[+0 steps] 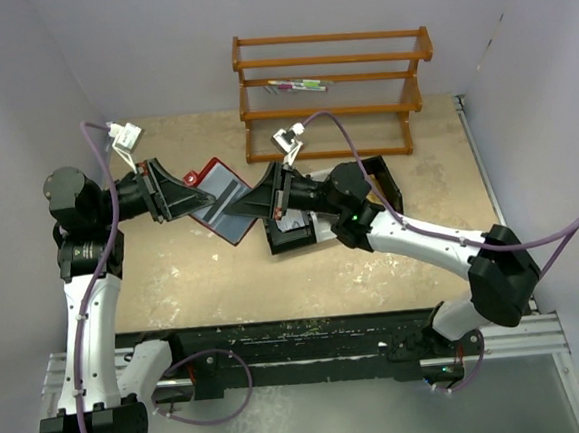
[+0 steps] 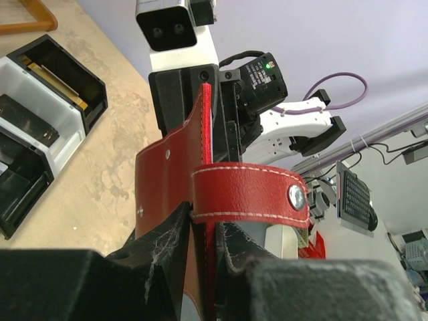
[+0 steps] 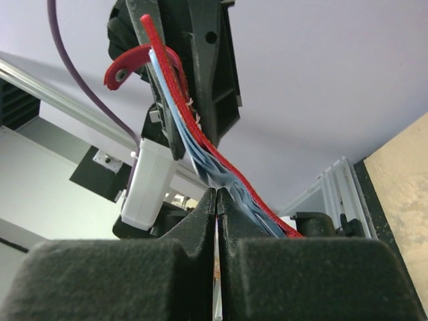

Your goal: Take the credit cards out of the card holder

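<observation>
step: drawing out a credit card (image 3: pixel 215 274) | left tool (image 2: pixel 204 227) pinching card holder (image 1: pixel 220 204), aloft over surface (image 1: pixel 325 284), 9 o'clock of centre | right tool (image 3: pixel 217 197) pressed onto card edge | next: straight pull toward 3 o'clock, holder braced

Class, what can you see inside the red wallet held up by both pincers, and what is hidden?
Inside the red wallet, pale plastic sleeves fan out, and the right pincer pinches one thin card by its edge. The cards' faces and number are covered by sleeves.
</observation>
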### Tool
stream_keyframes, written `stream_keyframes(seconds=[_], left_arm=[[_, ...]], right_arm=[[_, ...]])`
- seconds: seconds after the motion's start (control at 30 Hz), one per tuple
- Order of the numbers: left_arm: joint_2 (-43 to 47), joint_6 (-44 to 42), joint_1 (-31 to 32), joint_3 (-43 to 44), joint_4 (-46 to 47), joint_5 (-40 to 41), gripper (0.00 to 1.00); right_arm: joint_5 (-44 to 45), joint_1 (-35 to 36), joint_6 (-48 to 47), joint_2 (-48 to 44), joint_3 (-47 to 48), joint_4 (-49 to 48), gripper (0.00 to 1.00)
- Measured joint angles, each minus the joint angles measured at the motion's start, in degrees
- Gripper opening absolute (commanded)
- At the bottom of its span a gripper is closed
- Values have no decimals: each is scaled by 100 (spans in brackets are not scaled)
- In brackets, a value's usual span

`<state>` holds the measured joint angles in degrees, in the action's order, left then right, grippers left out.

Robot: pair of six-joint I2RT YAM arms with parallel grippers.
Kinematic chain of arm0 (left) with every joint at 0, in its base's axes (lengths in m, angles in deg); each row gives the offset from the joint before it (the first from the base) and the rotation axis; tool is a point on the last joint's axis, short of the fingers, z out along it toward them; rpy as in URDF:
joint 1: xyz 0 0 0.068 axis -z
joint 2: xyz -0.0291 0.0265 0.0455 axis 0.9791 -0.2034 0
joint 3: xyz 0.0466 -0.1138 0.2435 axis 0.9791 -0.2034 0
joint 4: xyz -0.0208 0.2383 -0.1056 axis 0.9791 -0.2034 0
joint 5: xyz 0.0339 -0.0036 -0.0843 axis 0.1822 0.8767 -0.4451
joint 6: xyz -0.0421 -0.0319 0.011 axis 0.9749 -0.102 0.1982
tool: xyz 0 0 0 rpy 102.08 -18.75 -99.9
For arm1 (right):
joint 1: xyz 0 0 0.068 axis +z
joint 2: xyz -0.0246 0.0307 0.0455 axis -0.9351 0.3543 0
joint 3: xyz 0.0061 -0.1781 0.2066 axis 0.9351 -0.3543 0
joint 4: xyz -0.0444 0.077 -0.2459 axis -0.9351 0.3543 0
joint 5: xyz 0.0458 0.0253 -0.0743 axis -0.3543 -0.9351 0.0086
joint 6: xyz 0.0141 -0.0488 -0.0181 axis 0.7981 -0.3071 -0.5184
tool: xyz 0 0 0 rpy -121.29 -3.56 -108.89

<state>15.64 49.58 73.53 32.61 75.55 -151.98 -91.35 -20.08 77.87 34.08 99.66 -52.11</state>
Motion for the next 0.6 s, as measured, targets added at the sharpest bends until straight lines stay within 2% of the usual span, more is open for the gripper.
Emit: stream_keyframes(seconds=[0.37, 0.5, 0.6], left_arm=[[0, 55, 2, 0, 17, -46, 12], [0, 81, 2, 0, 55, -46, 10], [2, 140, 2, 0, 70, -37, 9]], right_arm=[[-9, 0, -229, -254, -232, 321, 0], [-4, 0, -232, -284, -236, 293, 27], [0, 0, -173, -282, -245, 63, 36]])
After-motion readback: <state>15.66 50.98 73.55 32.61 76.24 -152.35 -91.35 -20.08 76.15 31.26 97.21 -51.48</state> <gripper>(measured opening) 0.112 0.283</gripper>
